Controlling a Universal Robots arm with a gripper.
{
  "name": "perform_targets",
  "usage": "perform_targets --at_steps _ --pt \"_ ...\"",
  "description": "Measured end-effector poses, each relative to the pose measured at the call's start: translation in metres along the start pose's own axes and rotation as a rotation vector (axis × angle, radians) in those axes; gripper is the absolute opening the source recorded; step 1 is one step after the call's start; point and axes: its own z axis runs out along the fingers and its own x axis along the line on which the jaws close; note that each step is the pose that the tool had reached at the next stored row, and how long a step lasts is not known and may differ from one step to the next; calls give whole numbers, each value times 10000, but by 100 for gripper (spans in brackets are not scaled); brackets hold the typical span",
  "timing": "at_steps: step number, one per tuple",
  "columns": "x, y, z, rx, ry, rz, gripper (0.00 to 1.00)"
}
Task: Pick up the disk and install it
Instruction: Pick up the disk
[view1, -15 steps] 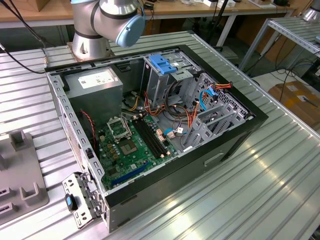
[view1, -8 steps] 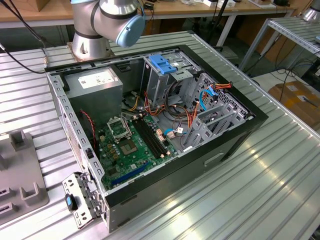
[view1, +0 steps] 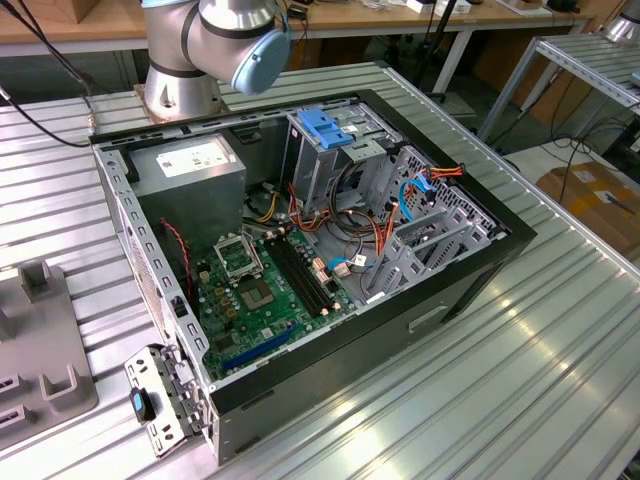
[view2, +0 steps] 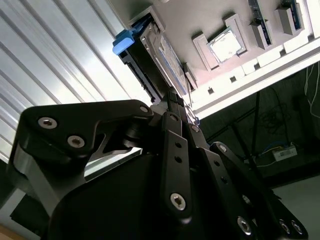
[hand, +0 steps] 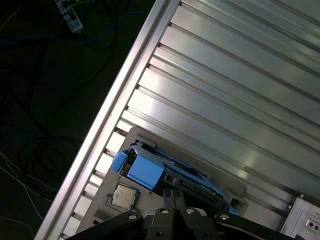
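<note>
One hard drive waits on edge as your gripper (view2: 174, 97) hangs empty some way above the disk (view2: 156, 55), which stands in a slot of a pale grey holder (view2: 200, 20) on the ribbed metal table (hand: 225, 75). The gripper is shut and has not closed on the disk. A processor chip (view2: 226, 44) lies in a recess of the holder just beside the disk. In the exterior view the open computer case (view1: 440, 300) lies on the table, its blue-topped drive cage (view1: 330, 128) near the grey power supply (view1: 190, 165), with the arm (view1: 215, 40) rising beyond the case's far edge
</note>
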Motion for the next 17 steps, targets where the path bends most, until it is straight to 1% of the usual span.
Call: perform_targets --at_steps 2,5,9,14,15,16,17 --pt "0 0 0 -1 0 -29 11" --pt "0 0 0 -9 -4 -212 11" --pt "0 0 0 -44 -17 -621 11" --pt "0 1 0 -57 -17 -1236 11" --pt "0 1 0 -60 -17 -1453 11" --pt "0 1 0 -68 -15 -1977 11" --pt "-1 1 0 -75 -16 -2339 11"
